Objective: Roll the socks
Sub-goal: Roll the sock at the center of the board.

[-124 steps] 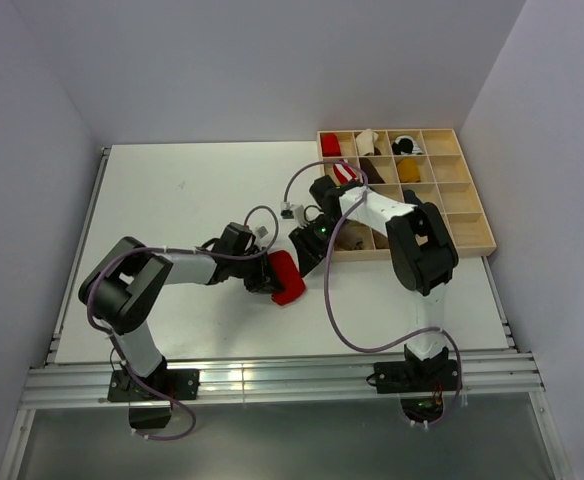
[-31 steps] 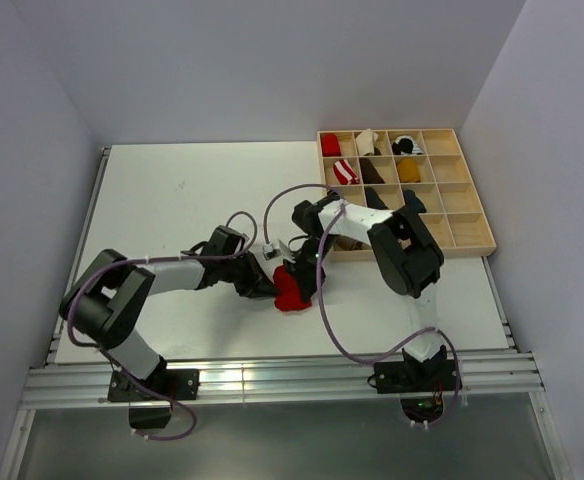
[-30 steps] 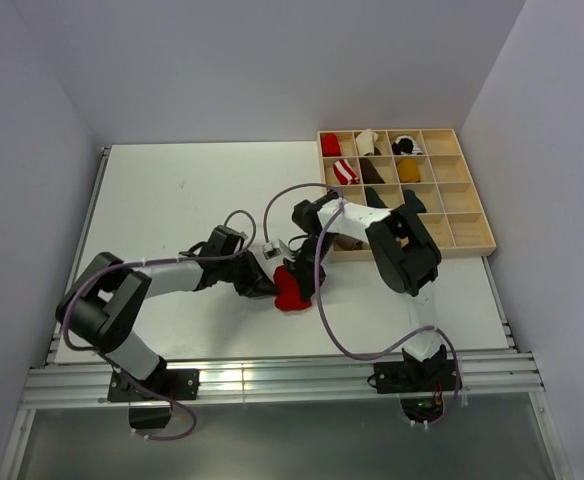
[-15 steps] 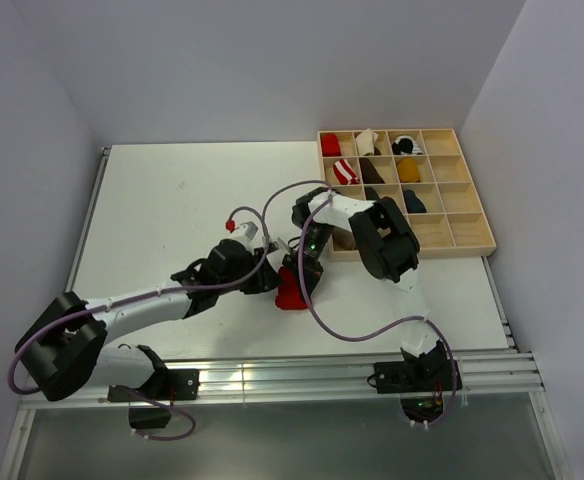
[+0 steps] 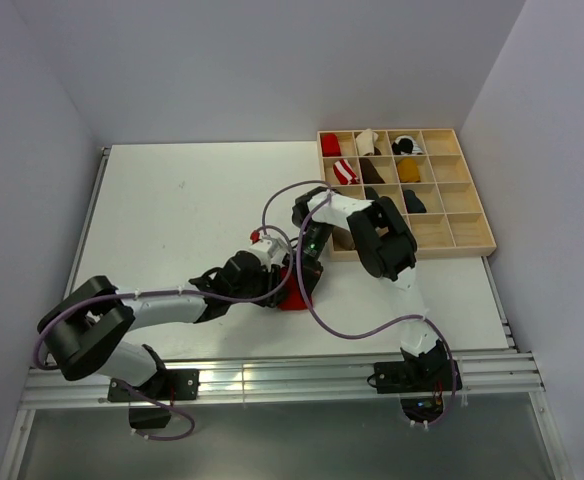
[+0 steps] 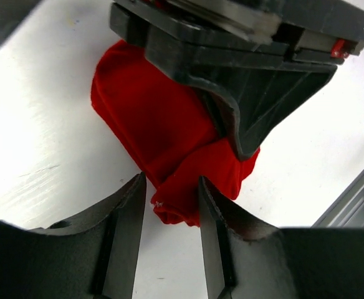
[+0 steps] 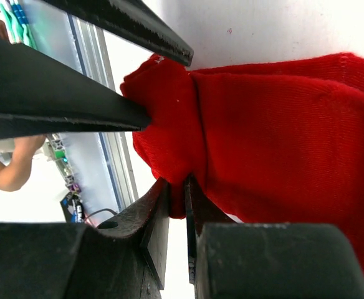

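A bright red sock (image 5: 294, 298) lies partly rolled on the white table, near the front edge. In the left wrist view the red sock (image 6: 160, 128) has its rolled end between my left gripper's (image 6: 169, 202) open fingers, which straddle it without squeezing. My right gripper (image 6: 241, 134) comes down from above and pinches a fold of it. In the right wrist view my right gripper (image 7: 177, 187) is shut on a fold at the edge of the red sock (image 7: 282, 131), and the left gripper's dark fingers (image 7: 76, 115) reach in from the left.
A wooden compartment tray (image 5: 469, 232) stands at the back right, holding a red bundle (image 5: 330, 145), a striped bundle (image 5: 344, 172), a black one (image 5: 405, 146) and a mustard one (image 5: 408, 170). A metal rail (image 5: 272, 375) runs along the near table edge.
My left gripper has opened and its arm has swung toward the near table edge, so it now reaches the sock from the near left. The right gripper keeps its pinch on the red sock.
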Controlling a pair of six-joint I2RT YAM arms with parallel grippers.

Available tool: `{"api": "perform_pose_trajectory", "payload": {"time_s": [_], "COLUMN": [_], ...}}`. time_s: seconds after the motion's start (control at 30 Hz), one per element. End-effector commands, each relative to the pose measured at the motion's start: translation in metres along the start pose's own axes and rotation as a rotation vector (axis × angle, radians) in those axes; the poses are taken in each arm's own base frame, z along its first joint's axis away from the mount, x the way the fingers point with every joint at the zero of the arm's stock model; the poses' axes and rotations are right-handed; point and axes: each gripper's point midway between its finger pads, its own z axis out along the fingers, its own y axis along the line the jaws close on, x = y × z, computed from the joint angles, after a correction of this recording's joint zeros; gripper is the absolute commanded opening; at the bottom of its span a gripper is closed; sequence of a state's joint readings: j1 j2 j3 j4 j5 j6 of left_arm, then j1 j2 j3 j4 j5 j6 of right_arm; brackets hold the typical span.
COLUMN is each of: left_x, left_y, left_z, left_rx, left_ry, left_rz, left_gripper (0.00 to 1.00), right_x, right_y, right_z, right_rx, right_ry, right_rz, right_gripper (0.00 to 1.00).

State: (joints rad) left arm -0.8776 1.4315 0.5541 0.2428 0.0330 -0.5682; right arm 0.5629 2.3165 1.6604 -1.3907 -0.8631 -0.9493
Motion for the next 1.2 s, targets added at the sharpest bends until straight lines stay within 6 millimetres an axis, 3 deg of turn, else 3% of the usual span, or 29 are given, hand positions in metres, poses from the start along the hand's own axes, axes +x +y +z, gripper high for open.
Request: {"api": "perform_pose_trajectory", "payload": {"time_s": [0.0, 0.6, 0.87, 0.93, 1.03, 1.13, 1.17], "left_x": [-0.016, -0.014, 0.001, 0.004, 0.013, 0.02, 0.02], "left_y": [-0.024, -0.046, -0.034, -0.033, -0.026, -0.027, -0.027], "left_z": [0.003, 0.009, 0.022, 0.024, 0.029, 0.03, 0.03], "left_rx": [0.106, 0.222, 0.171, 0.157, 0.114, 0.095, 0.09], "left_ry": [-0.042, -0.019, 0.049, 0.064, 0.114, 0.159, 0.166], "left_rz": [0.059, 0.043, 0.035, 0.024, 0.009, -0.01, -0.018], "left_gripper": [0.44, 0.46, 0.44, 0.4, 0.27, 0.11, 0.06], "right_x": [0.006, 0.006, 0.005, 0.005, 0.003, -0.001, -0.003], "right_y": [-0.011, -0.019, -0.022, -0.024, -0.028, -0.036, -0.036], "right_z": [0.0, 0.001, 0.0, 0.0, -0.002, -0.005, -0.007], "right_rx": [0.01, 0.026, 0.052, 0.069, 0.103, 0.172, 0.188], "right_ry": [0.032, 0.03, 0.022, 0.02, 0.007, -0.016, -0.025], "right_rz": [0.028, 0.073, 0.078, 0.082, 0.08, 0.076, 0.085], "right_gripper": [0.12, 0.11, 0.11, 0.11, 0.13, 0.2, 0.27]}}
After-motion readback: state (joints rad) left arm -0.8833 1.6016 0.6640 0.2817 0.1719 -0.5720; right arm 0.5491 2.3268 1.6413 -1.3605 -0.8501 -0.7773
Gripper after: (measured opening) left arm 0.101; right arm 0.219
